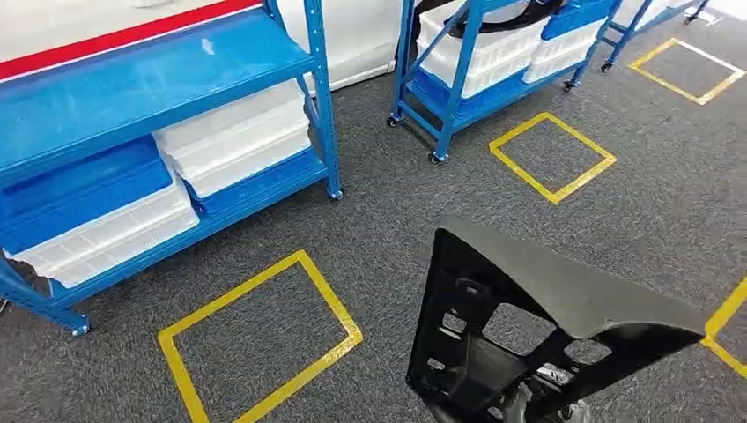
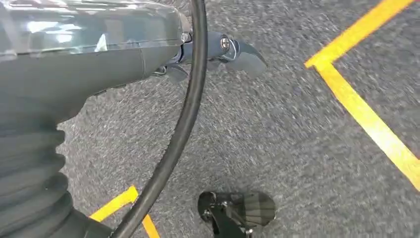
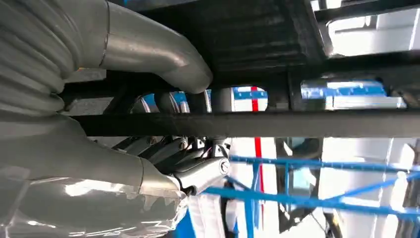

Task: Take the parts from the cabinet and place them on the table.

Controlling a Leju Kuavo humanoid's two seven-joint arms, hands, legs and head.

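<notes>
Black plastic part (image 1: pixel 537 326) near, low right, above grey carpet. Right hand (image 3: pixel 163 148) clamped around its frame bar, thumb over top. Left hand (image 2: pixel 213 54) low, empty; fingers' spread unclear.

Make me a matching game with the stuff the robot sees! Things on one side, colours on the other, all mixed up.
Things:
1. shelf rack
2. floor squares
3. part held in the right hand
4. carpet

Colours:
A. yellow
B. black
C. grey
D. blue

Pairs: 1-D, 2-A, 3-B, 4-C
</notes>
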